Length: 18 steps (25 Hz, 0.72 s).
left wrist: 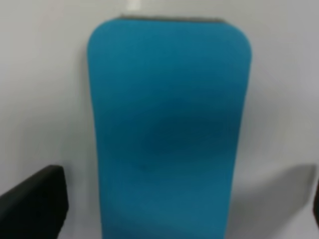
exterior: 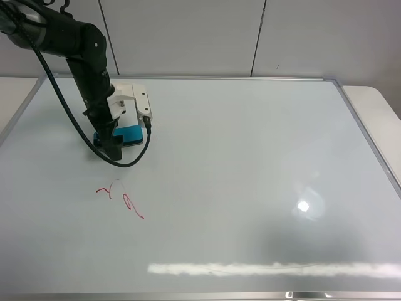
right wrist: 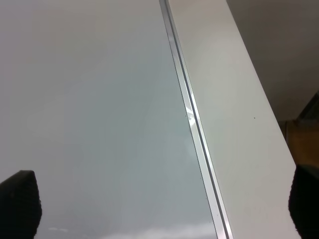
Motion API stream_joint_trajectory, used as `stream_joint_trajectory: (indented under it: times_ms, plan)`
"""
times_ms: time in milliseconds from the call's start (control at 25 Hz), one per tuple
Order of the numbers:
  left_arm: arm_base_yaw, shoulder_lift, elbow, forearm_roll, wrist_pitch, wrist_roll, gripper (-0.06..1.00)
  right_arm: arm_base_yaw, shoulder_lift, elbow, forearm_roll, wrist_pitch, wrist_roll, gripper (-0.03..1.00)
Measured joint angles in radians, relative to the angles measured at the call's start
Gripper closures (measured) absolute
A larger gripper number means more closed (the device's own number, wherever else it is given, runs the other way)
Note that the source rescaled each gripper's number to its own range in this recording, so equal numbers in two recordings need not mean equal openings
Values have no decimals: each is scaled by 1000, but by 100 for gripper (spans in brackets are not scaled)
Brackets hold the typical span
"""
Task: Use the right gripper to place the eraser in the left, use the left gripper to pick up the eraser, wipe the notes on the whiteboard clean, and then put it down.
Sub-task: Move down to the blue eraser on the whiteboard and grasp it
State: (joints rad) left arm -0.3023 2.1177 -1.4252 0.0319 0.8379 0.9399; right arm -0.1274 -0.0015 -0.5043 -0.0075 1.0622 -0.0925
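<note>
Left gripper (exterior: 113,139) over eraser (exterior: 130,136), upper left of whiteboard (exterior: 250,157).
Fingers (left wrist: 30,201) spread, not yet gripping; eraser judged light, rigid: clamp across its long sides.

Bright, even overhead light. You get 2 glare patches on the whiteboard (exterior: 250,125): 1 round hotspot at lower right, 1 long streak along the near edge. Your left wrist view is badly out of focus, with the eraser (left wrist: 169,129) soft-edged. Right wrist view is dimmer and greyish.
</note>
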Motion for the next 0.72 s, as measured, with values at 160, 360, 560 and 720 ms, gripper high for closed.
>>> stream_joint_trajectory:
  times_ms: [160, 360, 560, 720]
  plan:
    - [0, 0, 0, -6, 1, -2, 44, 0, 0, 0, 0, 0, 0, -3]
    - [0, 0, 0, 1, 11, -10, 87, 0, 0, 0, 0, 0, 0, -3]
    - [0, 0, 0, 3, 17, -30, 87, 0, 0, 0, 0, 0, 0, -3]
    - [0, -1, 0, 3, 23, -91, 87, 0, 0, 0, 0, 0, 0, -3]
